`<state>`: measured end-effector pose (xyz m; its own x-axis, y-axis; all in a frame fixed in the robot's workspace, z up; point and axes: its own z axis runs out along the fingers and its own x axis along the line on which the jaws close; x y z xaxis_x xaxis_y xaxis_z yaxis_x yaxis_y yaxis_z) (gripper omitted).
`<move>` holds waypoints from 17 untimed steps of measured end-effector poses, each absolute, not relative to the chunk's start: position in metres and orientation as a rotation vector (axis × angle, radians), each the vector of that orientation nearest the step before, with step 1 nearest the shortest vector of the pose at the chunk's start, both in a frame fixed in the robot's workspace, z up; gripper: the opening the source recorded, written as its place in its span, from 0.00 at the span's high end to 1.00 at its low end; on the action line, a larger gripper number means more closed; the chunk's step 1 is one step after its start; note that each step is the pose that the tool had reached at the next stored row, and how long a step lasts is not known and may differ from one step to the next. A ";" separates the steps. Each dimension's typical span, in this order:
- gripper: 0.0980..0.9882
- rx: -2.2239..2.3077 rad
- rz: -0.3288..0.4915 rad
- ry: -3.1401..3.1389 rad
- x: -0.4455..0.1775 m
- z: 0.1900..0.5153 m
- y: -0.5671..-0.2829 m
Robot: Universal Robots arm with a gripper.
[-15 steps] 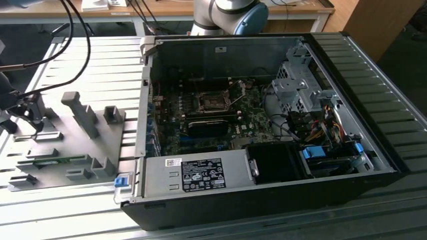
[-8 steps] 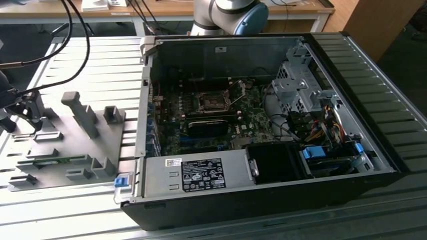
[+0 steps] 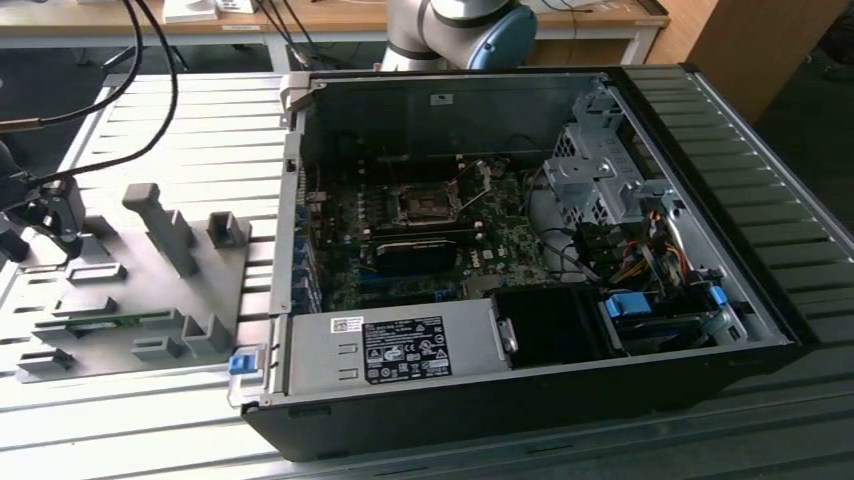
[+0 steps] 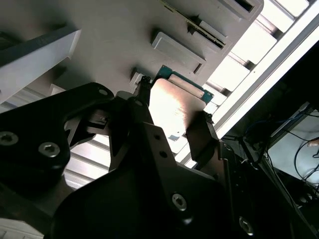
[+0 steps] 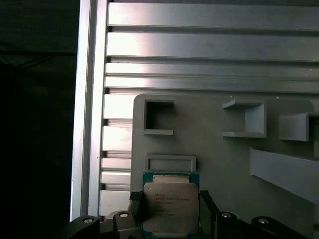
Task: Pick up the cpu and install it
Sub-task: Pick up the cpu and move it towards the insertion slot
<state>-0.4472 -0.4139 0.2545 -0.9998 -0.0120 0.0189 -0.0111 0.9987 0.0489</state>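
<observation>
Pickup looks like the stage in hand: the pincer (image 3: 54, 222) hangs over the grey fixture plate (image 3: 174, 300) at the exterior view's left, and in both wrist views the cpu (image 5: 171, 205) lies squarely between its fingers (image 5: 206, 211), silvery top facing up and a thin green rim showing at the edge farthest from the wrist. The two fingers appear clenched against opposite edges of the chip, so I judge it grasped, though I cannot tell whether it has left the plate or rests on it. Just beyond the fingertips sits a small rectangular frame (image 5: 170, 162) moulded into the plate, and farther out are open-sided grey blocks (image 5: 247, 119). The open computer case (image 3: 694, 120) stands well apart from the pincer, toward the exterior view's right, with the dark socket (image 3: 427, 205) on its motherboard far from the chip. By that reading the gripping is done; carrying the chip across and seating it in the socket are not yet done.
</observation>
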 end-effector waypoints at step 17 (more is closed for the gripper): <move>0.50 0.018 -0.076 -3.121 -0.447 0.271 -0.414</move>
<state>-0.4472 -0.4137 0.2713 -0.9997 -0.0120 0.0189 -0.0111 0.9987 0.0489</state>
